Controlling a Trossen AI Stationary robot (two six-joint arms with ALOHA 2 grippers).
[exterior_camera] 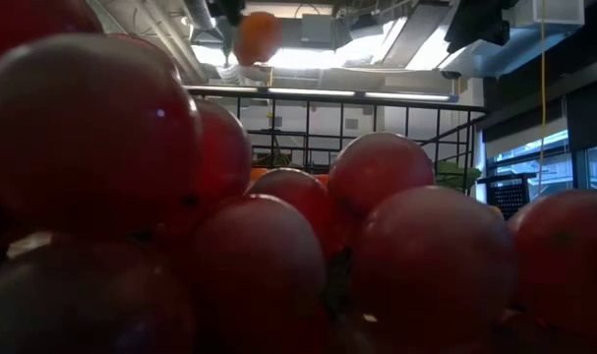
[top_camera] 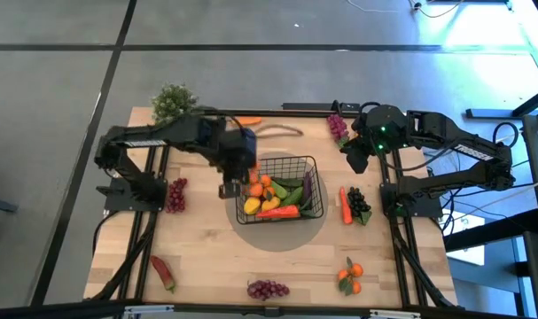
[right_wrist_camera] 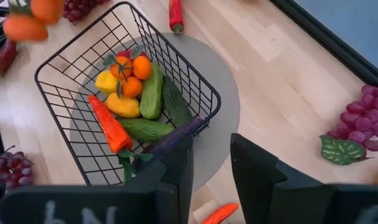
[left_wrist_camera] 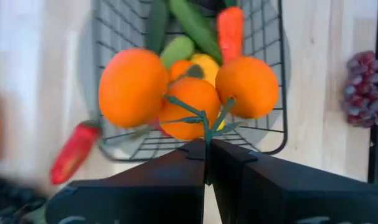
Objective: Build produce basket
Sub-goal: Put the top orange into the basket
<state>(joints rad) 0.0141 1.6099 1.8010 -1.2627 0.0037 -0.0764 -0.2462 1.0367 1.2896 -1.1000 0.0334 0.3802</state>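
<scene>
My left gripper [top_camera: 242, 173] is shut on a cluster of three toy oranges [left_wrist_camera: 189, 93] and holds it above the far-left corner of the black wire basket [top_camera: 315, 168]. The cluster also shows in the right wrist view [right_wrist_camera: 27, 22] and high up in the low view [exterior_camera: 257, 34]. The basket [right_wrist_camera: 195, 81] stands on a grey round mat and holds small oranges, lemons, cucumbers, a carrot and an eggplant. My right gripper [right_wrist_camera: 210, 162] is open and empty, above the table just right of the basket's far side [top_camera: 357, 152]. My left gripper pinches the cluster's green stem [left_wrist_camera: 205, 132] between its two shut fingers. The fingers point down from above. The three oranges hang below the fingertips, clear of the basket and the table.
Loose produce lies around the basket: grapes at the left [top_camera: 175, 195], a red pepper at the near left [top_camera: 162, 270], grapes at the near edge [top_camera: 267, 289], oranges at the near right [top_camera: 350, 276], a carrot and dark grapes at the right [top_camera: 353, 206], and grapes at the far right [top_camera: 338, 126]. A leafy plant [top_camera: 173, 102] stands at the far left. Grapes [exterior_camera: 278, 226] fill the low view.
</scene>
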